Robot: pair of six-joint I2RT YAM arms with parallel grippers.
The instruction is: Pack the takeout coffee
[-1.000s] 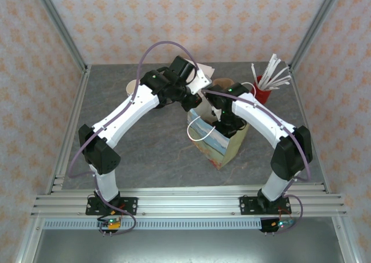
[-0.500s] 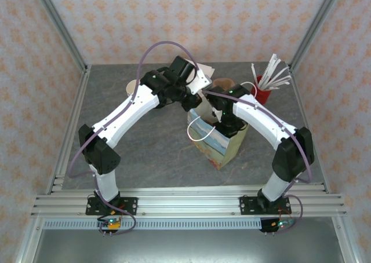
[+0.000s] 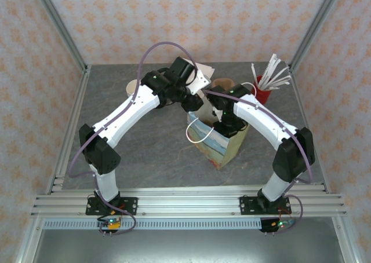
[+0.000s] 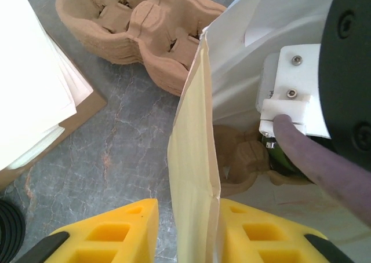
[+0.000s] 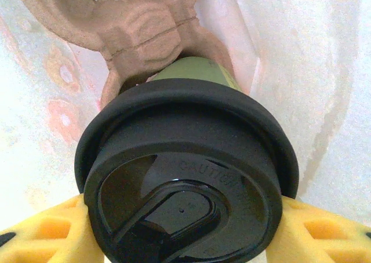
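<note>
Your right gripper (image 5: 182, 231) sank slightly, clamping the light, crushable takeout coffee (image 5: 185, 159) below its lid; left gripper (image 4: 188, 234) is letting go of the paper bag (image 3: 226, 147).

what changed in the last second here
The right gripper, shut on the takeout coffee, eased very slightly deeper into the paper bag, and its arm's elbow edged toward the near side. The left gripper has begun to open around the bag's rim, and the bag is in the same place.

The right fingers (image 5: 46, 240), clamped on the takeout coffee (image 5: 185, 176), have eased slightly deeper into the paper bag (image 3: 223, 150).
</note>
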